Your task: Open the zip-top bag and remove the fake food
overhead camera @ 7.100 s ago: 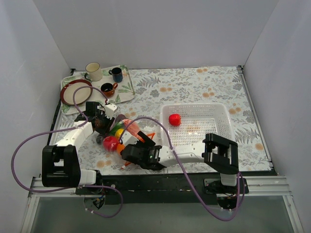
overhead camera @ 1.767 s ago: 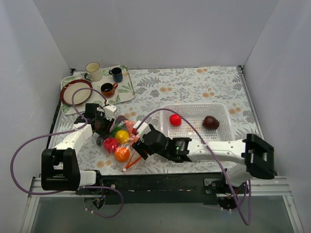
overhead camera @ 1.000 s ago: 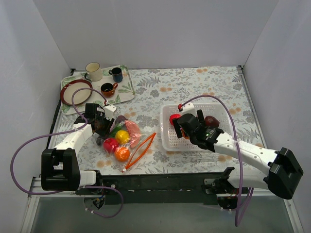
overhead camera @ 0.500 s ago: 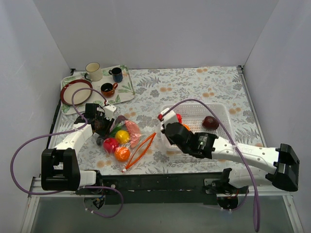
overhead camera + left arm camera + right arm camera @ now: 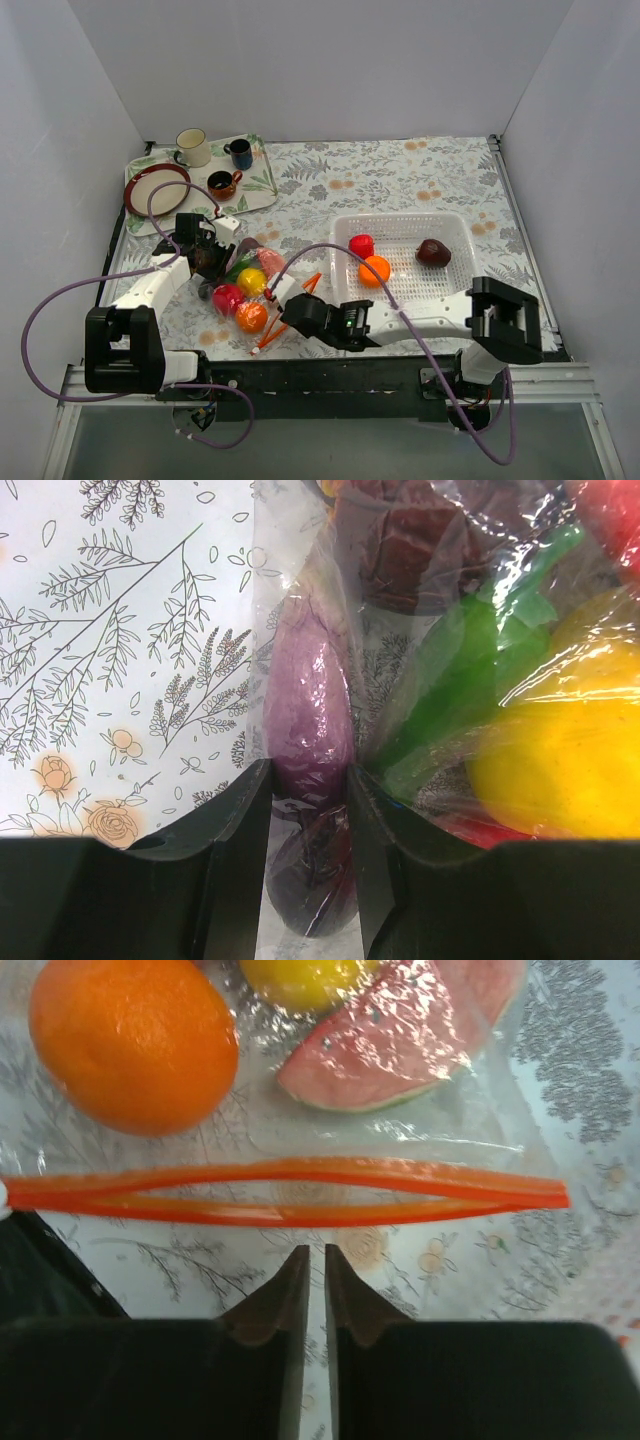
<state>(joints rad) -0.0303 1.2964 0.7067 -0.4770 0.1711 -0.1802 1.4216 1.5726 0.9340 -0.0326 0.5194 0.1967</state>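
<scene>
Left wrist alone shows left jaws clamping the zip-top bag (image 5: pixel 440 600) on purple fake food (image 5: pixel 308 715); right jaws closed, empty.

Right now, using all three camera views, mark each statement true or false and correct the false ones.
1. The white mesh basket holds three pieces of fake food. True.
2. The orange-red zipper strip of the zip-top bag is pressed shut. False: its two halves bow apart, so the mouth is open.
3. The left gripper pinches the bag around a purple piece. True.
4. The right gripper carries an orange. False: it holds nothing, with its fingers nearly together just short of the zipper strip. One orange lies inside the bag.
</scene>
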